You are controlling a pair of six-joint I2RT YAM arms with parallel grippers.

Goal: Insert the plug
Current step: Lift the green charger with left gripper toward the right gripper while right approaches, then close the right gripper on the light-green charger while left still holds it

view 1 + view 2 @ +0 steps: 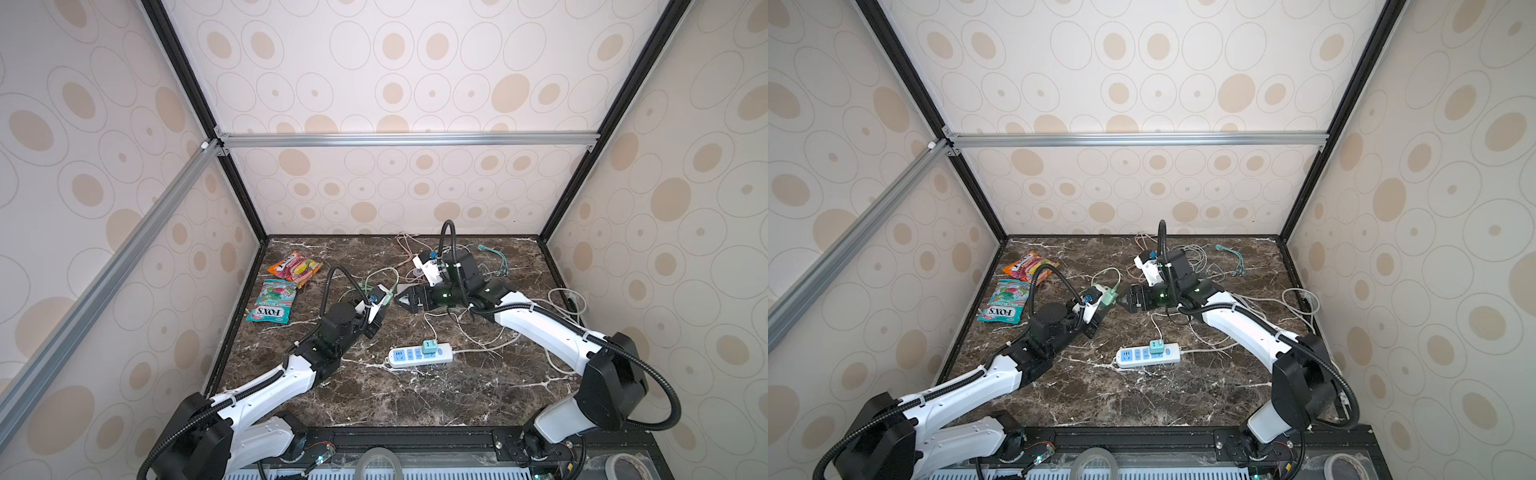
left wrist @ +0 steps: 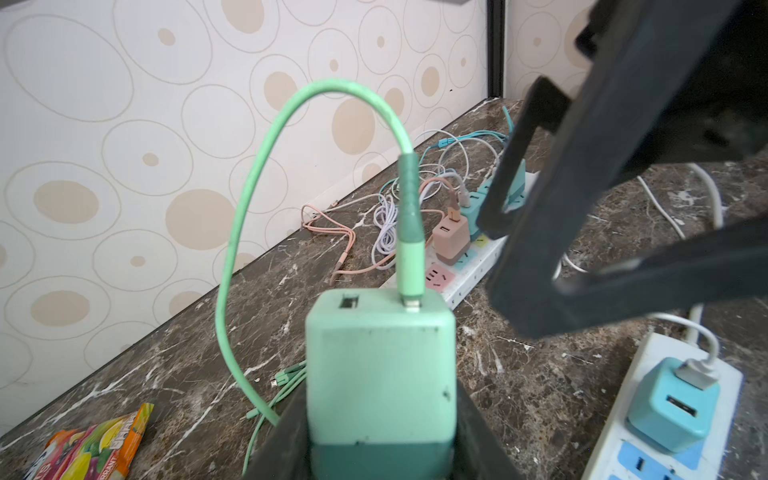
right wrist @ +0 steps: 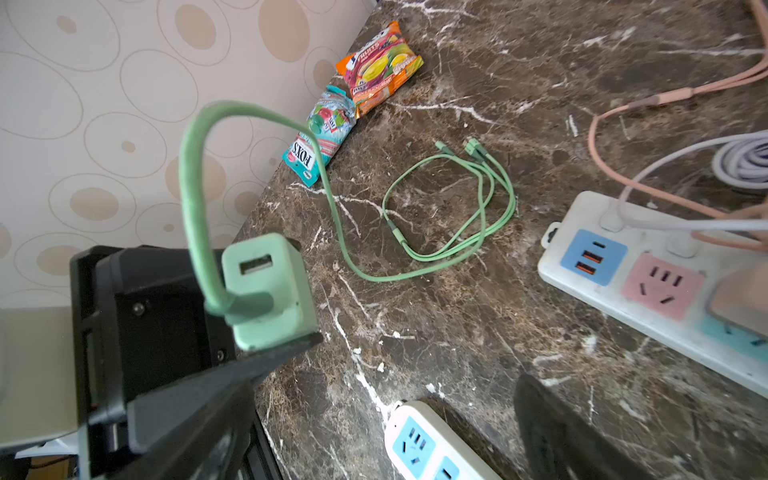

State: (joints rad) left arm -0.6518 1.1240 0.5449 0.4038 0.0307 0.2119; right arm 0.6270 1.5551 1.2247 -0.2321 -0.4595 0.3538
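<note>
I am gripping the mint-green plastic cube plug [image 2: 380, 365] above the dark marble table [image 1: 415, 399] in my left claw [image 2: 380, 432] while my right claw [image 1: 402, 300] is hovering wide open just beside it, needing, I judge, a square bite clear of the looping green cable [image 2: 249, 199].

Enclosure layout, as I read it from the remote station. Beyond the left gripper [image 1: 385, 300] and the right gripper [image 1: 404, 300], in both top views, stands the cream back wall panel printed with beige ovals and thin rings [image 1: 395, 187]. A matching left side panel [image 1: 83, 208] rises outboard of the left gripper, and a matching right side panel [image 1: 685, 208] outboard of the right gripper. Black corner posts [image 1: 244, 195] join the panels. A silver aluminium rail [image 1: 407, 139] crosses the back panel high above both grippers. A second silver rail [image 1: 104, 280] runs along the left side panel. Beneath both grippers lies the dark brown marble-pattern tabletop with white veins [image 1: 415, 399]. Light falls soft and even.
</note>
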